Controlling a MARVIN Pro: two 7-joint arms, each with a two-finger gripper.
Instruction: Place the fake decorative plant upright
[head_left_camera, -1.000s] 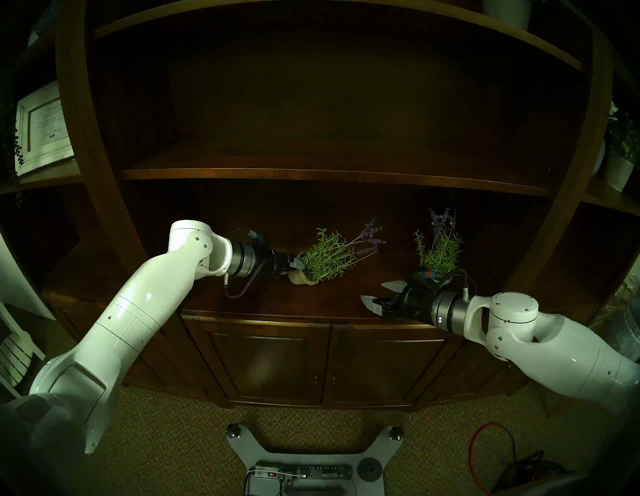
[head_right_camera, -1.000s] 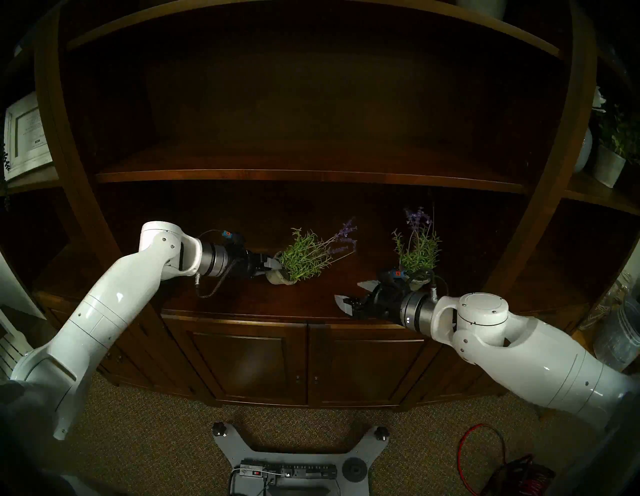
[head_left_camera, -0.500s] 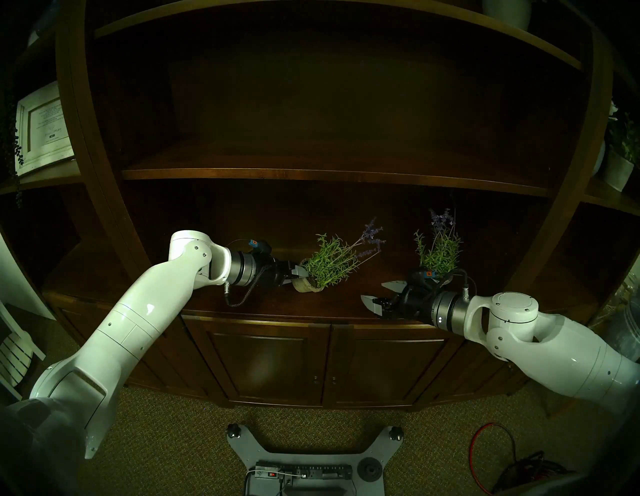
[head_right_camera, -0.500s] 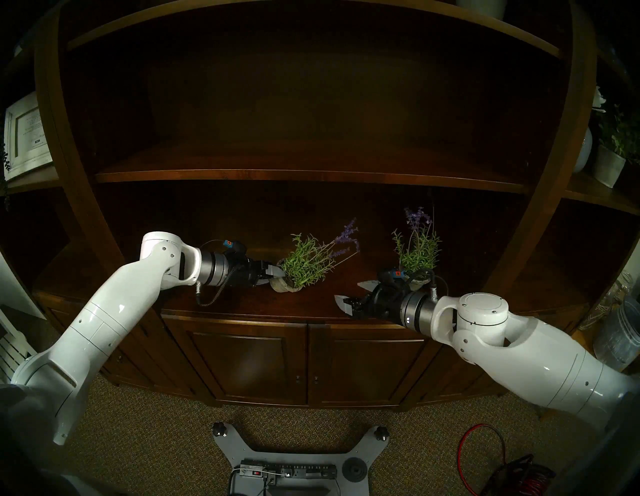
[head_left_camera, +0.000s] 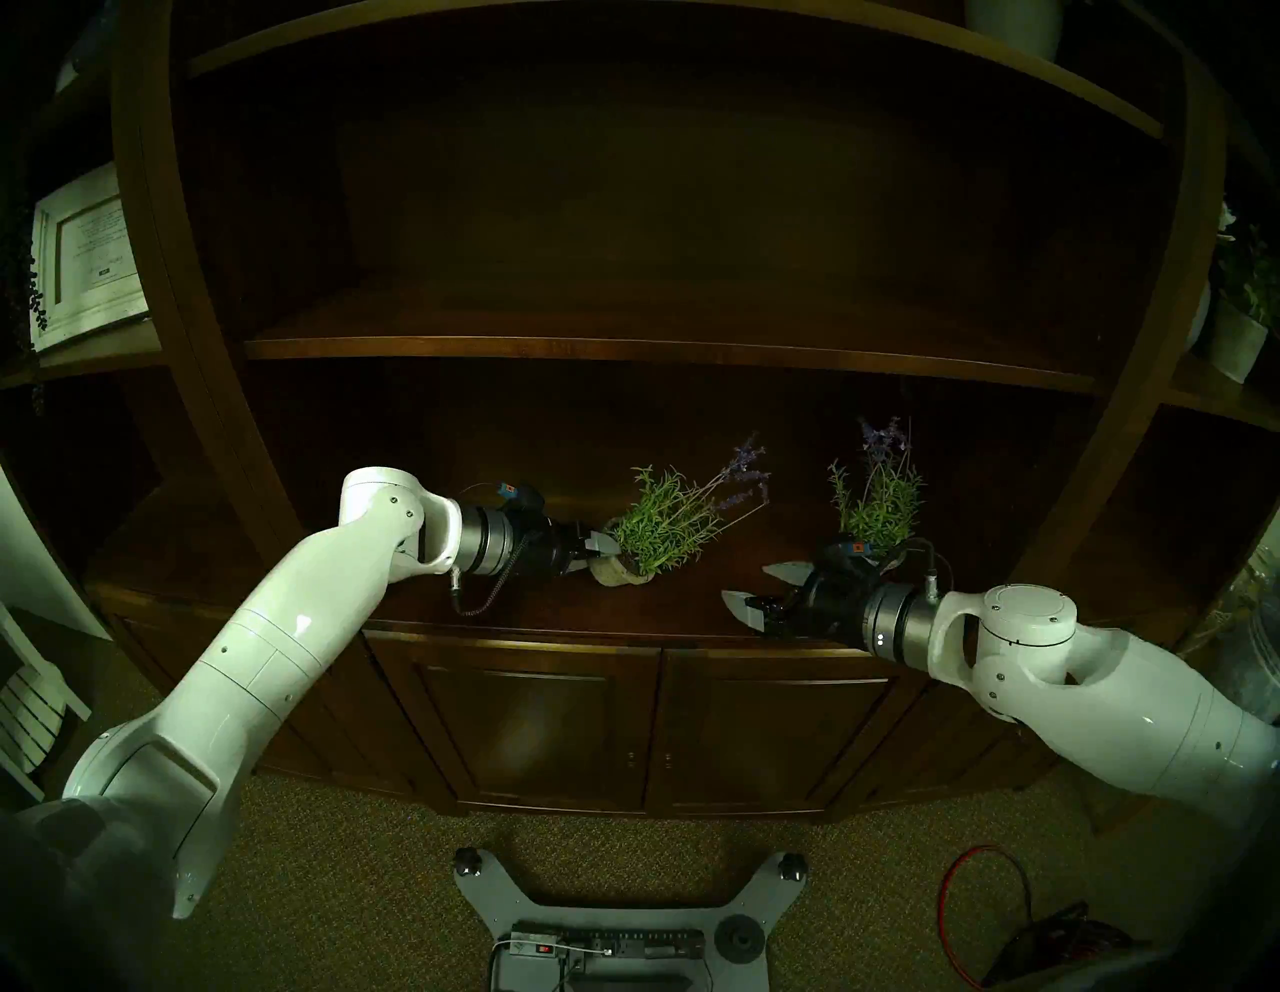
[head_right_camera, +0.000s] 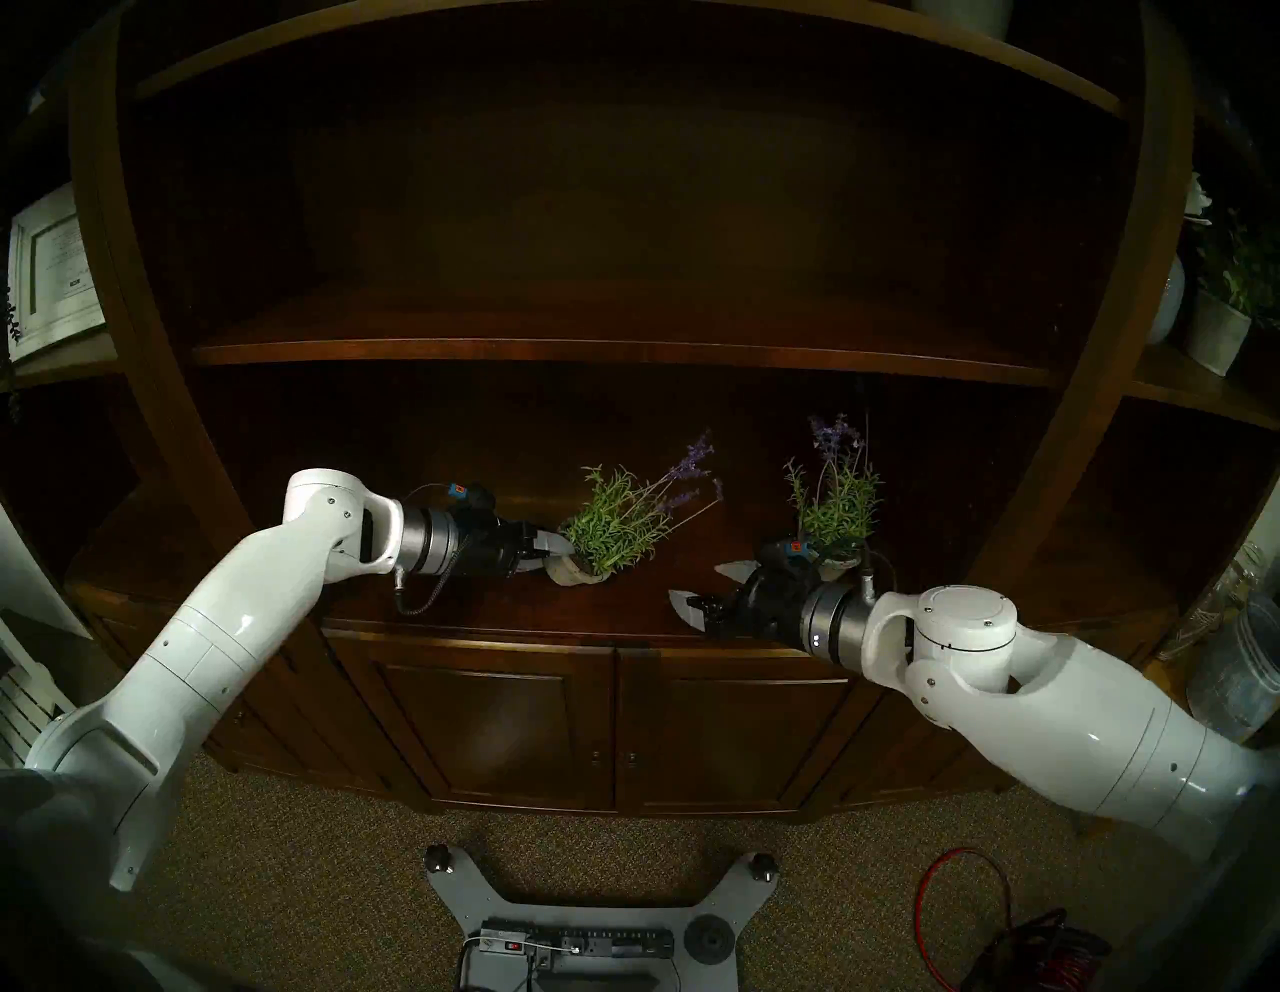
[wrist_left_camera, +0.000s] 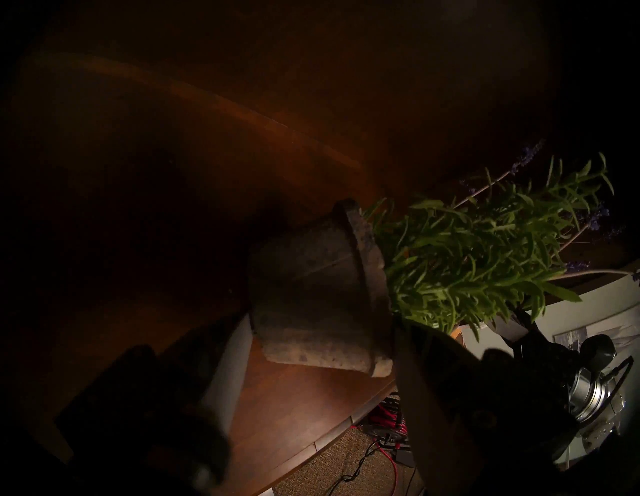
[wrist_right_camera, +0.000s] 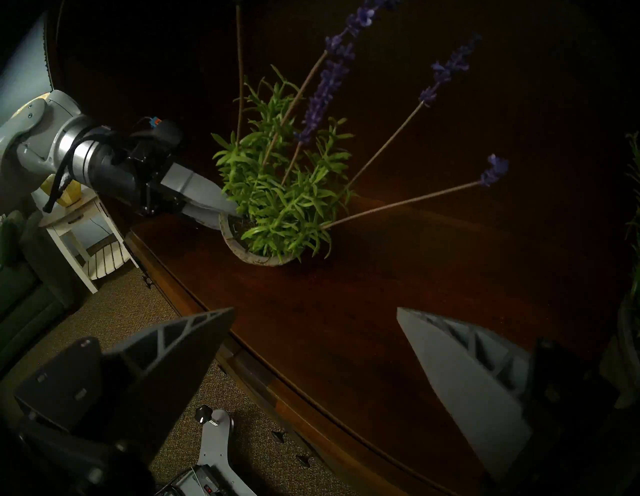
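Stone pot wall (wrist_left_camera: 311, 294), left-wrist view

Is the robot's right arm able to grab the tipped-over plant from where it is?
Probably yes: the right gripper is open, with bare shelf between it and the tilted plant. But the left gripper already holds its pot rim.
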